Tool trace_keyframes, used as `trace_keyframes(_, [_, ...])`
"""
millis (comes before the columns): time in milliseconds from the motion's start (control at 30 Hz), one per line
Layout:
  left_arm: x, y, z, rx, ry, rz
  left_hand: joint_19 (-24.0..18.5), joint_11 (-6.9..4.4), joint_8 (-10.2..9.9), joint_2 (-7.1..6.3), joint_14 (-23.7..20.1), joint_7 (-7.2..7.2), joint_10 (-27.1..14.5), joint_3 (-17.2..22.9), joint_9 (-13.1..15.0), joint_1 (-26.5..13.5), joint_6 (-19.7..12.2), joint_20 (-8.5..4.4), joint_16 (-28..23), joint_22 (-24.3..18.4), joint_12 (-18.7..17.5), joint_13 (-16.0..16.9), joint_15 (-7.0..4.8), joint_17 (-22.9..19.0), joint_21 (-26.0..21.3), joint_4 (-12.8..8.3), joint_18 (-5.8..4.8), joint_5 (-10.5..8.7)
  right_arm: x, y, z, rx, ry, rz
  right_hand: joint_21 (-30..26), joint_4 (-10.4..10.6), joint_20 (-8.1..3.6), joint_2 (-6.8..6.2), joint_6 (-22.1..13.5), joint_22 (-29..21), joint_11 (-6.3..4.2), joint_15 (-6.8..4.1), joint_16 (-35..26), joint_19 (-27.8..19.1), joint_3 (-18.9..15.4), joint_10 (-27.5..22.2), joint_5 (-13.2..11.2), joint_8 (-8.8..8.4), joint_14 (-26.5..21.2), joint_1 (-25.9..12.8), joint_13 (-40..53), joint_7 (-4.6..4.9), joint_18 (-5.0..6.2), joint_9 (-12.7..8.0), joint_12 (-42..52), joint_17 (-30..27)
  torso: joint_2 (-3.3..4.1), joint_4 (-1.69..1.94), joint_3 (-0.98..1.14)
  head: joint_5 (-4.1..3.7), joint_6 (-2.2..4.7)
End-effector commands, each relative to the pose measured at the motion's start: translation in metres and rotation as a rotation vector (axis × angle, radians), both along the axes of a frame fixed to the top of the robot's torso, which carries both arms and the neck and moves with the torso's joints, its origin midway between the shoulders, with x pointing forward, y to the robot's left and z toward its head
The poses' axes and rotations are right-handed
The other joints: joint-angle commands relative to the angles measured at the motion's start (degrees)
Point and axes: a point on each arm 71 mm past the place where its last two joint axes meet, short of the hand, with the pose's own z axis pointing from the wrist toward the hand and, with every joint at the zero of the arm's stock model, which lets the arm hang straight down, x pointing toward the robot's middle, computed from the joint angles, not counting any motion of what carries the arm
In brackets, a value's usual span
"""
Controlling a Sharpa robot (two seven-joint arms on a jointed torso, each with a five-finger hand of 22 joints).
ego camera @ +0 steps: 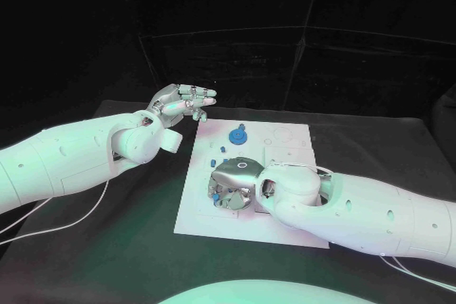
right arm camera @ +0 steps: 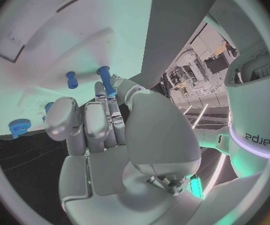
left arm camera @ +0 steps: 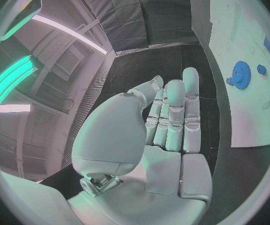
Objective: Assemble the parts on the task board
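The white task board lies in the middle of the black table. A blue gear sits on its far part, with small blue pegs nearer its left edge. My right hand is low over the board's near left part. In the right wrist view it pinches a blue peg between thumb and fingertips, close to the board, beside another standing blue peg. My left hand hovers above the table off the board's far left corner, fingers apart and empty.
The left wrist view shows the blue gear and a small blue part on the board. A blue knurled part lies near the board's edge. White cables trail over the table by my left arm.
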Motion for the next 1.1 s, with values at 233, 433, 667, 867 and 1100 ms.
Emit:
trace_keyframes(233, [0.000, -0.001, 0.001, -0.008, 0.002, -0.013, 0.2, 0.07, 0.4, 0.01, -0.2, -0.06, -0.5, 0.1, -0.1, -0.6, -0.4, -0.04, 0.3, -0.1, 0.3, -0.1, 0.11, -0.1, -0.4, -0.5, 0.29, 0.26, -0.001, 0.002, 0.002, 0.020, 0.006, 0.002, -1.1, 0.9, 0.24, -1.55, -4.0, -1.5, 0.51, 0.40, -0.5, -0.7, -2.6, -0.8, -1.3, -0.32, 0.5, -2.5, -0.1, 0.14, 0.73, -0.2, -0.7, -0.7, -0.04, -0.07, 0.01, -0.16, 0.03])
trace_keyframes(433, [0.000, -0.001, 0.001, -0.007, 0.004, -0.013, 0.2, 0.07, 0.4, 0.01, -0.2, -0.06, -0.5, 0.1, -0.1, -0.6, -0.4, -0.04, 0.3, -0.1, 0.3, -0.1, 0.11, -0.1, -0.4, -0.5, 0.29, 0.26, 0.001, -0.001, 0.000, 0.004, 0.009, -0.017, -5.2, 1.2, 1.04, -1.82, -7.2, -8.2, 1.67, 1.35, -3.6, -3.5, -7.7, -8.5, -1.5, -0.02, -0.9, -3.0, -0.4, 0.98, 1.85, 0.1, -0.8, -5.3, -0.03, -0.03, 0.02, -0.31, -0.05])
trace_keyframes(667, [0.000, 0.000, 0.001, -0.007, 0.004, -0.012, 0.2, 0.07, 0.4, 0.01, -0.2, -0.06, -0.5, 0.1, -0.1, -0.6, -0.4, -0.04, 0.3, -0.1, 0.3, -0.1, 0.11, -0.1, -0.4, -0.5, 0.29, 0.26, 0.001, -0.004, 0.003, 0.041, -0.007, -0.021, -5.9, 1.3, 1.17, -0.58, -7.2, -8.8, 1.81, 1.43, -3.9, -3.3, -11.4, -10.0, -1.1, 0.28, -0.7, -2.2, -0.3, 1.07, 1.92, 0.2, 0.4, -5.7, -0.01, -0.01, 0.02, -0.39, -0.01])
trace_keyframes(867, [0.000, 0.001, 0.001, -0.006, 0.004, -0.010, 0.2, 0.10, 0.4, 0.00, -0.3, -0.05, -0.6, 0.1, -0.1, -0.6, -0.4, -0.03, 0.3, -0.1, 0.3, -0.1, 0.12, -0.2, -0.4, -0.5, 0.29, 0.26, 0.002, -0.018, 0.009, 0.124, -0.037, -0.043, -7.2, 2.3, 1.22, -0.17, -7.2, -10.9, 1.86, 1.50, -4.6, -3.8, -15.8, -11.3, 0.4, 0.28, -0.9, -2.4, -0.4, 1.09, 2.23, 0.2, 1.7, -6.8, -0.07, -0.12, 0.06, -0.44, 0.11])
trace_keyframes(1100, [-0.001, 0.003, 0.001, -0.005, 0.003, -0.006, 0.2, 0.10, 0.4, 0.00, -0.3, -0.05, -0.6, 0.1, -0.1, -0.6, -0.4, -0.03, 0.3, -0.1, 0.3, -0.1, 0.12, -0.2, -0.4, -0.5, 0.29, 0.26, 0.007, -0.075, 0.017, 0.260, 0.110, -0.221, -6.8, 4.6, 0.76, 1.54, -4.5, -9.9, 0.64, 0.64, -2.8, -3.0, -19.8, -3.4, 1.7, 1.56, -0.1, -2.7, 1.6, 0.59, 2.04, 0.6, 8.1, -3.9, -0.21, -0.19, -0.04, -1.39, 0.59])
